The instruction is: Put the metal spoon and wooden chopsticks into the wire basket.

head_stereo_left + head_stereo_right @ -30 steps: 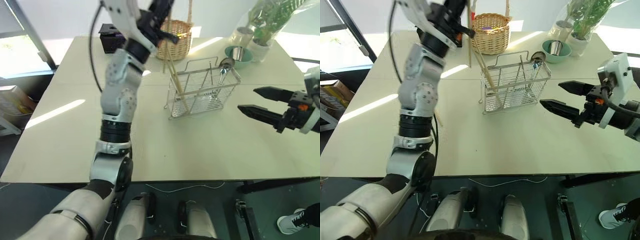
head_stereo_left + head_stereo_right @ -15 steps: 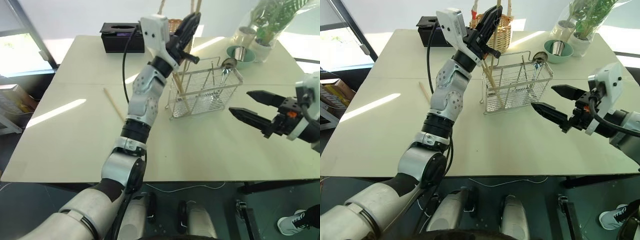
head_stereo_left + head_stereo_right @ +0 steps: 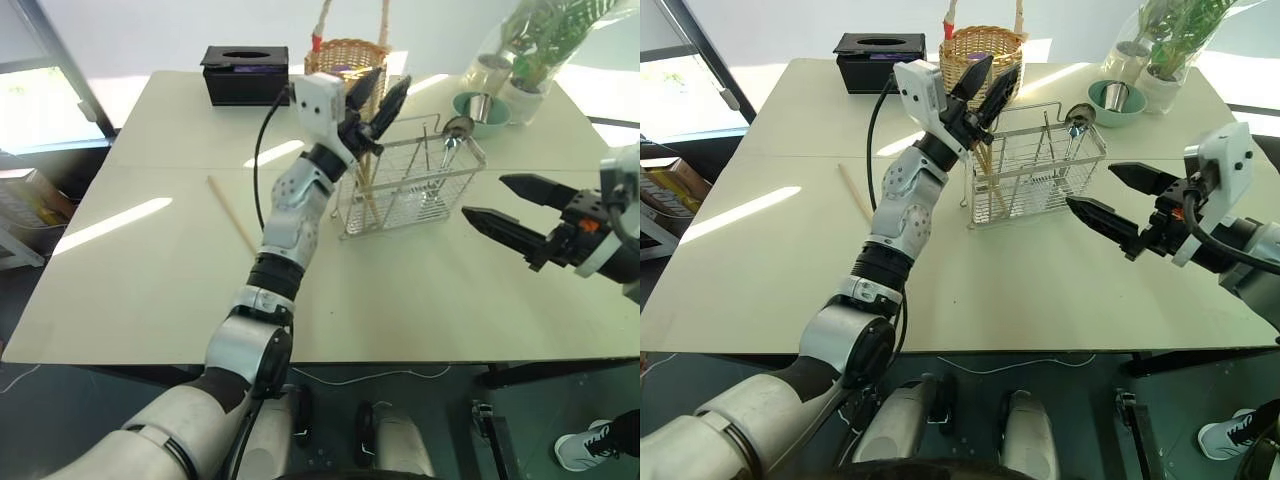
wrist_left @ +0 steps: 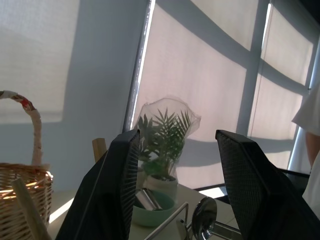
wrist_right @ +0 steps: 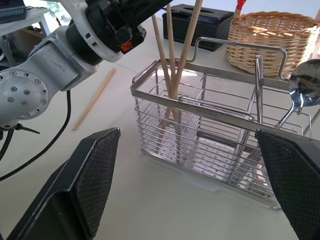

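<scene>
Pale table (image 3: 150,260), wire basket (image 3: 405,185) holding chopsticks (image 5: 172,75) and spoon (image 3: 452,130).
Left gripper (image 3: 378,95) above basket, fingers apart, empty; right gripper (image 3: 505,205) wide open, empty; stray chopstick (image 3: 230,212) on table.

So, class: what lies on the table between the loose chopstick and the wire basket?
In the left eye view, the robot's left arm crosses the stretch between the loose chopstick and the wire basket; the table beneath is otherwise bare.

A pale table (image 3: 150,290) stands on a dark floor (image 3: 40,400) beside sunlit, blind-covered windows (image 4: 200,75).
</scene>
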Controlling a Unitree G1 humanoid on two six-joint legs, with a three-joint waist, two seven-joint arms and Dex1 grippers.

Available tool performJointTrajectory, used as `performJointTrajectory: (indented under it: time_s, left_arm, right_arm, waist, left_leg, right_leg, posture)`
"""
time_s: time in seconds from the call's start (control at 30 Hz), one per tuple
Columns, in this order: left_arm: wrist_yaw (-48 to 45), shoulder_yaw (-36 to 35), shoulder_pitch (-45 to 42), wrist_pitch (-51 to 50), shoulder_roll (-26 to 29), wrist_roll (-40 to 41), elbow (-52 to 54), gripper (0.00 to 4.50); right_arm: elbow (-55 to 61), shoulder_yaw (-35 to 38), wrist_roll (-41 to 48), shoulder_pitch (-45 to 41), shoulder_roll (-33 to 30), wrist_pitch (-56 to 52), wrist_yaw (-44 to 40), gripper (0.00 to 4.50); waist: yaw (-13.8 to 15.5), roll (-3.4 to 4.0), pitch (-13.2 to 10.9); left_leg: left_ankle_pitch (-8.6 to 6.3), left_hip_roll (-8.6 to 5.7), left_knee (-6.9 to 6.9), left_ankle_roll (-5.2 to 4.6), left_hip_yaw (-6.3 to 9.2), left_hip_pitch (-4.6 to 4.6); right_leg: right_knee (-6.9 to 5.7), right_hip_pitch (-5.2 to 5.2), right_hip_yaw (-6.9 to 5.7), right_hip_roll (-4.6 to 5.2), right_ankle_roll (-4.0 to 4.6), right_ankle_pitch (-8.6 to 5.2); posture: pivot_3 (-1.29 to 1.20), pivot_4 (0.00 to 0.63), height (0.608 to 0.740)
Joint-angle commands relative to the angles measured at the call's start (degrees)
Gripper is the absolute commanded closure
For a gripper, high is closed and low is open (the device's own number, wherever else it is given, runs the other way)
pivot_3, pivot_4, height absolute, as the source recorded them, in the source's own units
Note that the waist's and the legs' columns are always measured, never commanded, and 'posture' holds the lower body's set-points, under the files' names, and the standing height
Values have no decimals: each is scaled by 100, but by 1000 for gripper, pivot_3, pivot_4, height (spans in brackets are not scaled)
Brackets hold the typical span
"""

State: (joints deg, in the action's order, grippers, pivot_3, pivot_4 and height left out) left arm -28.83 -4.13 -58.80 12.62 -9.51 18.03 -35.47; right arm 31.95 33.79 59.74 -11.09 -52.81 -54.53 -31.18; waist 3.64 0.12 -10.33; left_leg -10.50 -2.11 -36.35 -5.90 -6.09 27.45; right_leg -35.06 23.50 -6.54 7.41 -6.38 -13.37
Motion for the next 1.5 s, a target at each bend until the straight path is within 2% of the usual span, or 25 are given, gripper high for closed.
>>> performJointTrajectory:
  time_s: [0.03,0.17,0.3,0.4,0.5,0.63,0.73,0.93,1.1,1.5]
  left_arm:
    - [337,-108,-276,-292,22,154,626,2038]
    - [1470,-415,-594,-872,366,-40,1098,2038]
    - [2925,-659,-507,-1764,991,-673,1543,2038]
    - [4038,-718,-38,-2925,1363,-1349,2043,2038]
    - [4768,-794,900,-4261,1420,-1764,2701,2038]
    - [5214,-832,1622,-5114,1110,-1885,3236,2038]
    - [5533,-907,1821,-5391,837,-1931,3340,2038]
    - [5842,-968,1738,-5329,480,-1915,3037,2038]
    - [6170,-1045,1555,-5637,231,-1942,2561,2038]
    - [6572,-1524,1519,-6022,139,-1782,2147,2038]
  right_arm:
    - [35,-57,188,-157,-80,77,-64,0]
    - [159,-313,550,-306,-51,-16,-61,0]
    - [289,-725,902,-534,40,-26,54,0]
    - [275,-946,1024,-647,79,14,107,0]
    - [216,-1186,1032,-752,142,58,95,0]
    - [103,-1376,912,-848,171,122,24,0]
    - [-5,-1493,814,-924,184,174,-62,0]
    - [-117,-1622,666,-1039,225,224,-166,0]
    - [-125,-1608,611,-1056,204,230,-153,0]
    - [-50,-1429,617,-941,150,193,20,0]
  waist:
    - [-8,0,0]
    - [-15,0,0]
    - [-101,1,1]
    - [-134,0,0]
    - [-136,2,2]
    - [-60,-10,-5]
    - [19,-13,-6]
    - [21,-13,-2]
    - [18,-13,-1]
    - [0,-10,3]
  left_leg:
    - [0,0,0,0,0,0]
    - [0,0,0,-1,3,0]
    - [0,1,2,-3,5,-6]
    - [0,1,1,-4,7,-8]
    - [0,1,-2,-4,6,-9]
    - [16,1,-13,24,10,-2]
    - [4,1,-23,10,11,0]
    - [-7,-5,5,-3,-7,-1]
    - [24,-4,26,46,-10,-1]
    - [7,-3,19,17,-10,-4]
  right_leg:
    - [0,1,0,0,0,0]
    - [-2,2,1,-1,-1,0]
    - [-6,-2,1,-3,-3,1]
    - [-15,-2,0,-5,-9,4]
    - [-18,-4,1,-6,-12,6]
    - [-23,0,0,-6,-12,6]
    - [-9,13,1,-4,-10,7]
    - [-2,30,21,-1,12,13]
    - [-14,52,23,-3,-4,23]
    - [-13,31,21,-1,-1,28]
  posture:
    - [0,150,740]
    - [0,150,740]
    - [0,150,740]
    - [0,150,740]
    - [0,150,740]
    - [0,150,740]
    - [0,150,740]
    - [0,150,740]
    - [0,150,740]
    - [0,150,740]
